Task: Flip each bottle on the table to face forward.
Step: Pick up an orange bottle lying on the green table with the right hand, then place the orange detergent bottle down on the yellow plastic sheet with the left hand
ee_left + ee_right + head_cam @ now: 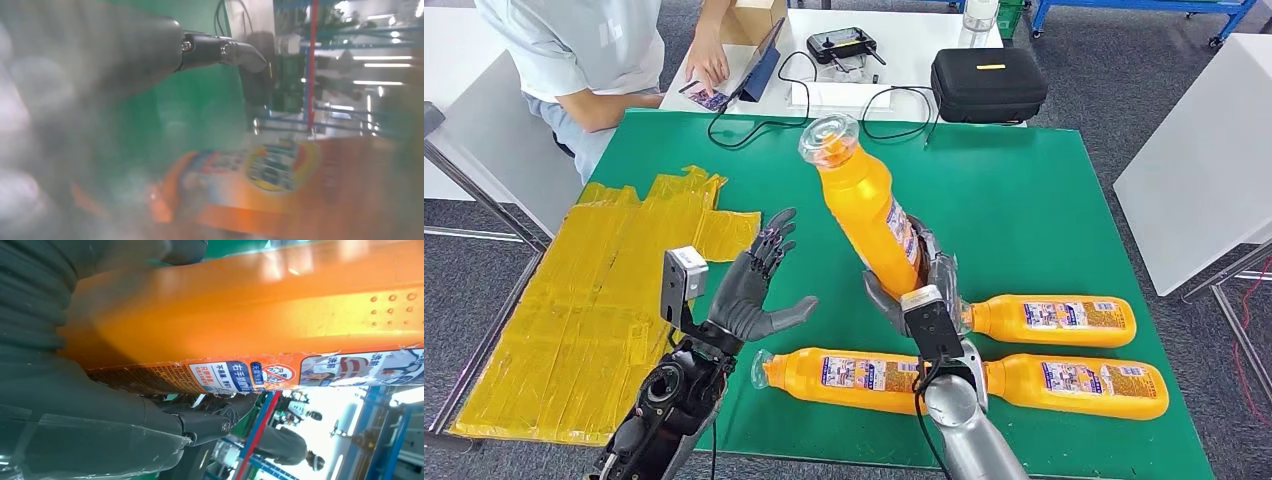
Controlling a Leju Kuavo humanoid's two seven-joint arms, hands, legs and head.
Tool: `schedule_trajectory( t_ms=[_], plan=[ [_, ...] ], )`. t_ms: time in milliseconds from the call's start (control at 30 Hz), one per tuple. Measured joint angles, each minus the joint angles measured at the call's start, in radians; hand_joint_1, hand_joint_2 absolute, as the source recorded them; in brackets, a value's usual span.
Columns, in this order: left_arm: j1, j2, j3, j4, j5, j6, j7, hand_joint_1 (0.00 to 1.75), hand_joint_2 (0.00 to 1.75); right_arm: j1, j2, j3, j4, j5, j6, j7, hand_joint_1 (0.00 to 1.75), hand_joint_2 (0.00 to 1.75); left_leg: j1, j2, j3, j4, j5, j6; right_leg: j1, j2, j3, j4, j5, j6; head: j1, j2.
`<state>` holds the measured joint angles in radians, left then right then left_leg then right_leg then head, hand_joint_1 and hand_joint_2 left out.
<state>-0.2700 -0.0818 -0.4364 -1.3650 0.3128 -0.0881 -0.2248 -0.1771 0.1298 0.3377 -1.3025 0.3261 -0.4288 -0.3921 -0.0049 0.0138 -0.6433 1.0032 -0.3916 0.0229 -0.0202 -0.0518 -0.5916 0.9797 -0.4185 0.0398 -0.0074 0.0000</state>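
An orange bottle (864, 205) with a clear cap and a printed label is held tilted above the green table (1044, 210), gripped near its base by the right hand (921, 285). Three more bottles (1054, 319) lie flat nearby. The left hand (759, 285) is spread wide, holding nothing.

three bottles (1064, 318) lying on table (1044, 200)

The left wrist view blurs a bottle (280, 185); its label is unreadable.
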Motion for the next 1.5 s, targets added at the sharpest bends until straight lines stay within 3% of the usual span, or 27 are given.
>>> schedule_trajectory(
  t_ms=[533,1033,1067,1167,1200,1500],
  plan=[
    [-0.060,0.005,-0.007,0.022,0.120,-0.019,0.028,0.00,1.75,-0.057,0.039,0.176,0.187,0.114,0.003,0.015,1.75,1.75,0.000,0.000,0.000,0.000,0.000,0.000,0.000,0.000,0.000,0.000,0.000,0.000,0.000,0.000],
    [-0.061,0.009,-0.008,0.045,0.145,-0.016,0.026,0.00,1.75,-0.097,0.055,0.233,0.296,0.122,0.008,0.019,1.75,1.75,0.000,0.000,0.000,0.000,0.000,0.000,0.000,0.000,-0.001,0.000,0.000,0.000,0.000,0.000],
    [-0.061,0.009,-0.008,0.046,0.149,-0.015,0.026,0.12,1.75,-0.099,0.055,0.234,0.299,0.122,0.008,0.020,1.75,1.75,0.000,0.000,0.000,0.000,0.000,0.000,0.000,0.000,-0.001,0.000,0.000,0.000,0.000,0.000],
    [-0.061,0.009,-0.008,0.049,0.159,-0.007,0.023,1.42,1.75,-0.103,0.056,0.236,0.309,0.120,0.008,0.021,1.75,1.75,0.000,0.000,0.000,0.000,0.000,0.000,0.000,0.000,-0.001,0.000,0.000,0.000,0.000,0.000],
    [-0.061,0.009,-0.008,0.050,0.162,-0.005,0.022,1.73,1.75,-0.104,0.056,0.237,0.312,0.119,0.007,0.021,1.75,1.75,0.000,0.000,0.000,0.000,0.000,0.000,0.000,0.000,-0.001,0.000,0.000,0.000,0.000,0.000],
    [-0.060,0.009,-0.008,0.057,0.172,0.013,0.016,1.75,1.75,-0.109,0.056,0.237,0.329,0.096,0.005,0.015,1.75,1.75,0.000,0.000,0.000,0.000,0.000,0.000,0.000,0.000,-0.001,0.000,0.000,0.000,0.000,0.000]
  ],
)
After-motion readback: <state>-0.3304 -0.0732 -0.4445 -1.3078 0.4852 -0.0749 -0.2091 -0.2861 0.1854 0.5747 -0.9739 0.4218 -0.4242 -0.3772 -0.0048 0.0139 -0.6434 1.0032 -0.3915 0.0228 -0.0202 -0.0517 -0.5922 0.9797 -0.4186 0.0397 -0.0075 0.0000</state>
